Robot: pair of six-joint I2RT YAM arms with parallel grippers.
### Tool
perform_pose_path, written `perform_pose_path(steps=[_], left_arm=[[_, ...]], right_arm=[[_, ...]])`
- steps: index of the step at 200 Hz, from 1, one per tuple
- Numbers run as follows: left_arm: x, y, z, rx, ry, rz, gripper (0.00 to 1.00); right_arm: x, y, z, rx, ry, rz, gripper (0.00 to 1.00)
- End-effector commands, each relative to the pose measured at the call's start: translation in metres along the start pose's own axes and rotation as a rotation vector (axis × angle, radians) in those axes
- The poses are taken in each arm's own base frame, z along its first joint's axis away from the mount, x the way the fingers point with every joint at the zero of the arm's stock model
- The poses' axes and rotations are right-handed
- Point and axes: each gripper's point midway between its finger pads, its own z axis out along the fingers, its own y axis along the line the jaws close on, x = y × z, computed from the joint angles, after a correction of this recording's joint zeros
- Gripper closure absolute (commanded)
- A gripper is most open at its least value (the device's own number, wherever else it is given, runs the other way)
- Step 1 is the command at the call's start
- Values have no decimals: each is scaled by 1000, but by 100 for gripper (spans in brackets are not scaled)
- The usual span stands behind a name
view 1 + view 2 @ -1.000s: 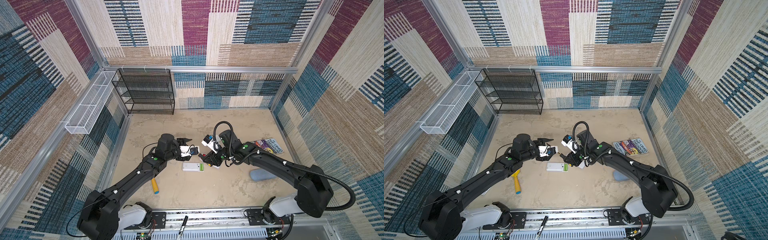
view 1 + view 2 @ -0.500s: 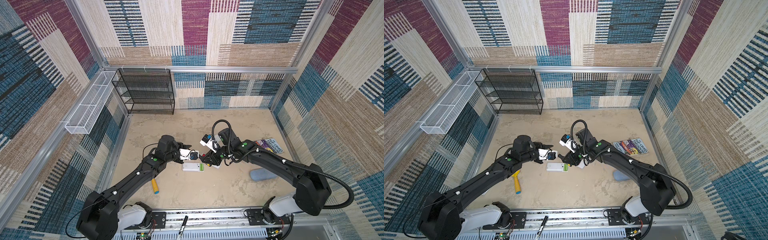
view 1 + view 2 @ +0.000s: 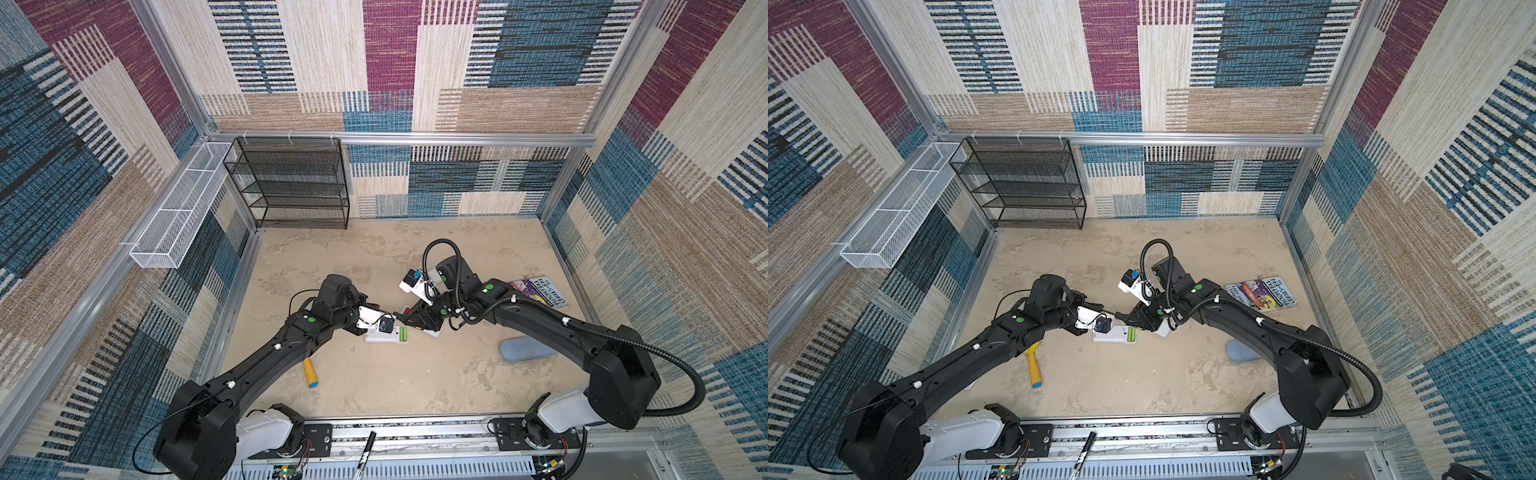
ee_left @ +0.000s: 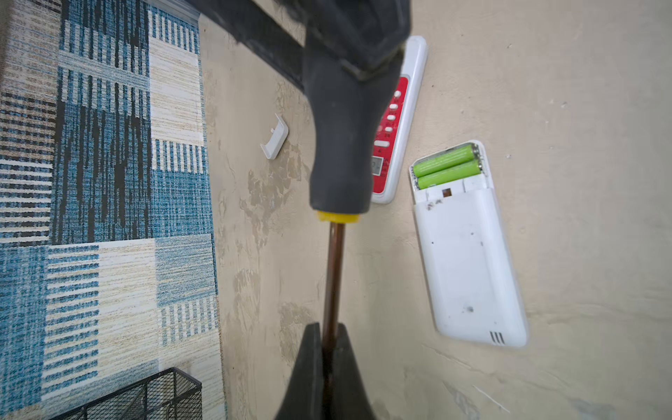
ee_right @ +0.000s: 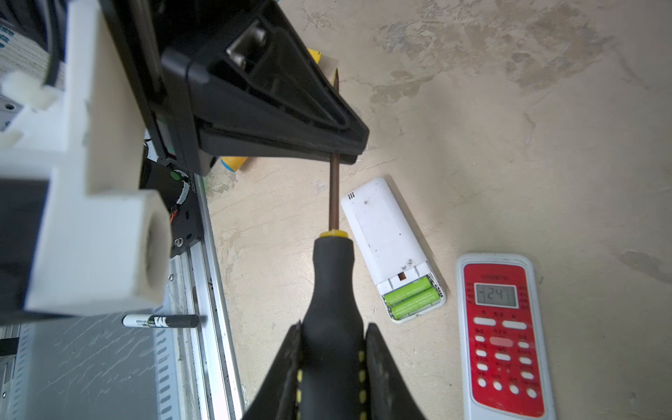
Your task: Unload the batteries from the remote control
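batteries (image 4: pixel 445 165): two green ones, side by side in the open compartment at one end of the white remote (image 4: pixel 469 262); none out yet.
white remote: face down on the table (image 4: pixel 582 109), so the compartment faces up for prying.
cover (image 4: pixel 275 141): off, lying apart on the table.
red remote (image 5: pixel 503 338): face up just beside the white one, untouched.
screwdriver (image 5: pixel 332 276): off the table beside the white remote, spanning both arms.
right gripper (image 5: pixel 332 325): jaws clamped on the black handle.
left gripper (image 4: pixel 329 327): jaws fully closed on the bare shaft; likely a handover or regrip, to aim the tip at the batteries.
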Motion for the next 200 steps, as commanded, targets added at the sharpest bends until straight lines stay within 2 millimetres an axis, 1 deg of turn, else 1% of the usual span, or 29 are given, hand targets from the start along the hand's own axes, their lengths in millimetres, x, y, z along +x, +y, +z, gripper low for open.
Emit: perform_pose_path(steps=[1, 14, 33, 57, 66, 74, 86, 94, 105, 126, 143, 172, 183, 200], left_arm=[[-7, 34, -2, -122, -33, -53, 100], [-8, 35, -1, -119, -36, -55, 100], [-7, 36, 0, -106, -30, -65, 100], [-7, 35, 1, -91, -26, -76, 100], [-7, 34, 1, -82, -28, -78, 100], [-7, 33, 2, -70, -30, -83, 100], [-9, 33, 3, -50, -38, -89, 100], [-9, 32, 4, -33, -37, -98, 100], [-10, 28, 6, -5, -40, -102, 100], [-9, 24, 10, 37, -40, -109, 100], [-6, 19, 12, 77, -31, -115, 100], [-1, 12, 11, 135, -25, -139, 100], [0, 11, 11, 148, -29, -148, 100], [2, 10, 8, 176, -39, -168, 100]], right_arm=[[-1, 5, 2, -33, 4, 8, 95], [0, 3, 4, -31, 10, 7, 94], [-2, 2, 2, -18, 2, -3, 89], [-8, -5, -2, 33, -24, -28, 75], [-11, -7, -4, 55, -38, -42, 72], [-13, -8, -6, 68, -48, -57, 66], [-16, -9, -9, 84, -64, -80, 60], [-19, -10, -12, 99, -74, -97, 55], [-21, -10, -14, 115, -85, -121, 51], [-26, -14, -21, 159, -106, -172, 41], [-33, -18, -29, 217, -136, -209, 32], [-42, -26, -50, 339, -179, -286, 20], [-42, -27, -55, 367, -178, -342, 18], [-42, -21, -66, 399, -218, -468, 18]])
